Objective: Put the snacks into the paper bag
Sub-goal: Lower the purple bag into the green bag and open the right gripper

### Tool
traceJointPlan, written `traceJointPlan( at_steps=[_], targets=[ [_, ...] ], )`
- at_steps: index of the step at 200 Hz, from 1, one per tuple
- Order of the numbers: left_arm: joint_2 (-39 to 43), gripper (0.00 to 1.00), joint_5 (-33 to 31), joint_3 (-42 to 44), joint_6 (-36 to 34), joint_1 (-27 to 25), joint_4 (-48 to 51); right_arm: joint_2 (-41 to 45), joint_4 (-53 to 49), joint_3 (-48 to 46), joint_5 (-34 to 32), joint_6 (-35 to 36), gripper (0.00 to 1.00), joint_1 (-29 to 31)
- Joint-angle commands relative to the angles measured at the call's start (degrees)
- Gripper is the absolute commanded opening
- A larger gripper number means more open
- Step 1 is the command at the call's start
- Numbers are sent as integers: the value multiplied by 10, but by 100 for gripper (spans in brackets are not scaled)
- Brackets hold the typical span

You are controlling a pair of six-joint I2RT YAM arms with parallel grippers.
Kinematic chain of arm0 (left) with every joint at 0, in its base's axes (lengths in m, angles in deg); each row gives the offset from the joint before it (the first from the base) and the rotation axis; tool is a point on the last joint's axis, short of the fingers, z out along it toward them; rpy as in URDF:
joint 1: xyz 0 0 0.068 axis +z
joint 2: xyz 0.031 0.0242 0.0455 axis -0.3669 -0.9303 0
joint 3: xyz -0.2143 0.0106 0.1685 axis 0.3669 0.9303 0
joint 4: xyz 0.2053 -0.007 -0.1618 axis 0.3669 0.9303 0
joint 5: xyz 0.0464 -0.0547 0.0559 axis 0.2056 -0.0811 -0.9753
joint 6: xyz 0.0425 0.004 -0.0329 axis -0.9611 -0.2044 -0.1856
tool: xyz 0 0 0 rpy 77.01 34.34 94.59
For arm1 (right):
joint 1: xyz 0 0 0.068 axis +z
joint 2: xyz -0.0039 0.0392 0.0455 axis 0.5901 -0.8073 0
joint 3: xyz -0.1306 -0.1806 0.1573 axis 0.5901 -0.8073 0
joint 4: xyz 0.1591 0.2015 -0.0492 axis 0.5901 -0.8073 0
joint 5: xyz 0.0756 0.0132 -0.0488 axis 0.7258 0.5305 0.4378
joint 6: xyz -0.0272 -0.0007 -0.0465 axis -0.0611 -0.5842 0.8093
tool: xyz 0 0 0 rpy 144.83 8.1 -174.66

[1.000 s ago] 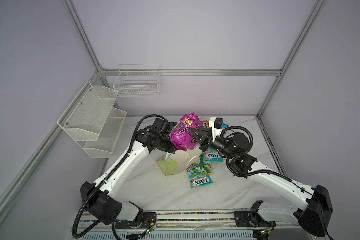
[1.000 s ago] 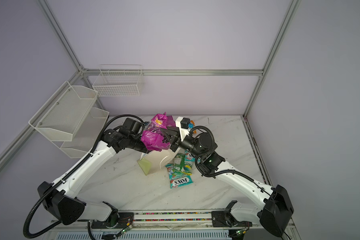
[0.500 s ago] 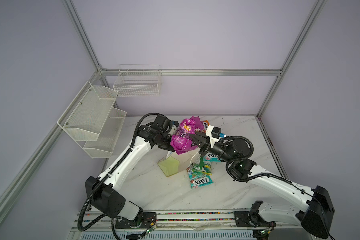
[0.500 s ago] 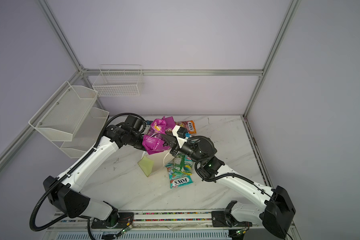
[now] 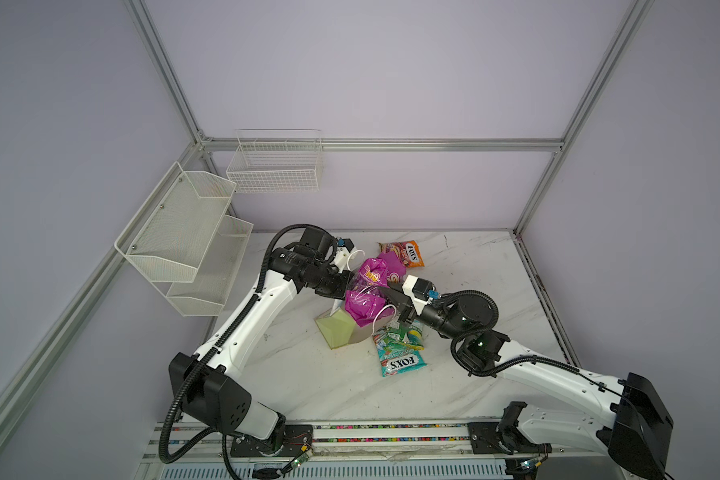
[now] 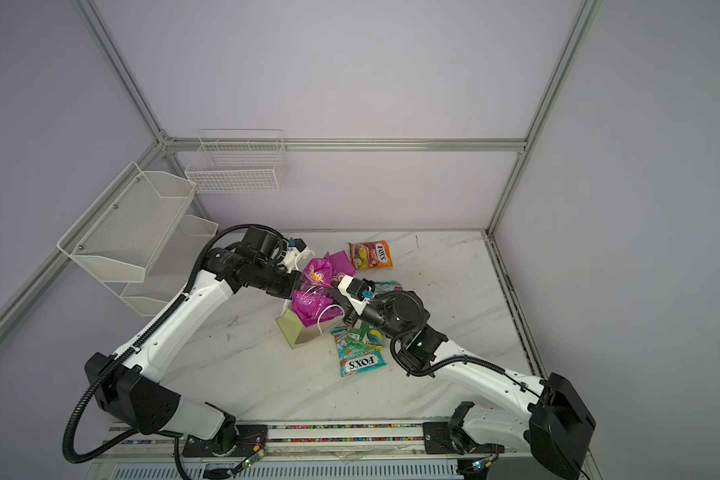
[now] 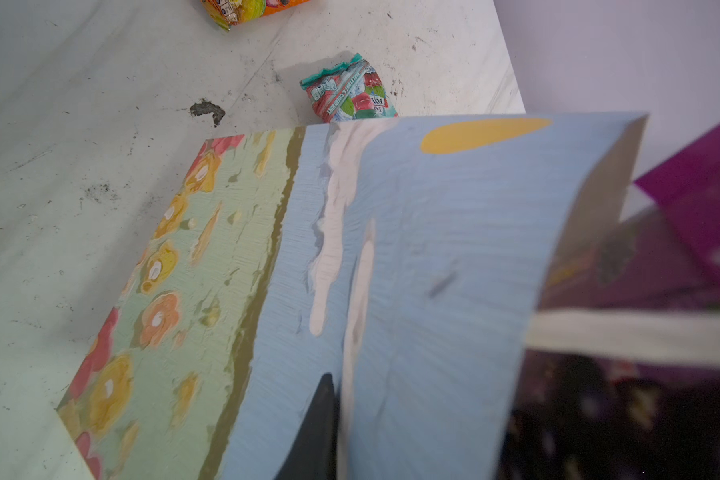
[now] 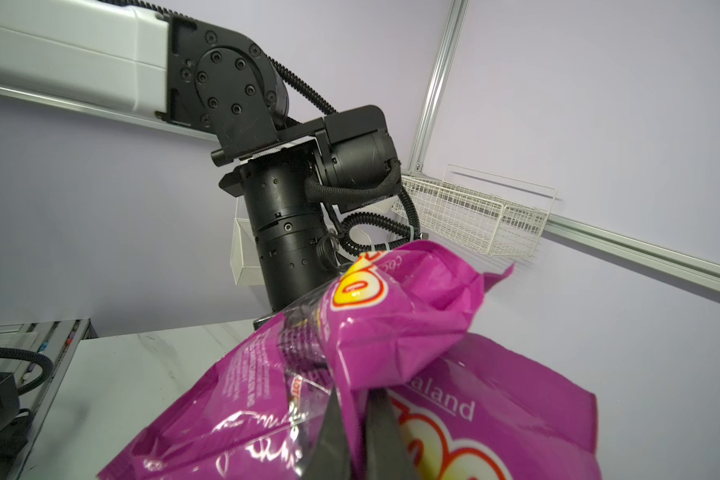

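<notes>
Above the paper bag (image 5: 336, 334) — magenta packet (image 5: 364, 297) pinched in right claw (image 8: 355, 411).

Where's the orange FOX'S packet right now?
In both top views the orange crinkly FOX'S packet lies on the white table, centre back, just behind the magenta plastic packet.
</notes>
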Motion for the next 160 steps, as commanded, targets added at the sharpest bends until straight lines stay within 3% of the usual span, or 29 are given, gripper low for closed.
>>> traceJointPlan(
  at_steps=[1, 87, 160],
  targets=[
    [23, 15, 47, -11, -11, -2, -21, 3, 35, 27, -32, 71, 0, 18],
    [32, 15, 68, 1, -24, 22, -21, -7, 3, 25, -157, 231, 0, 92],
    [36, 15, 83, -1, -22, 45, -21, 5, -28, 7, -165, 280, 0, 96]
  ],
)
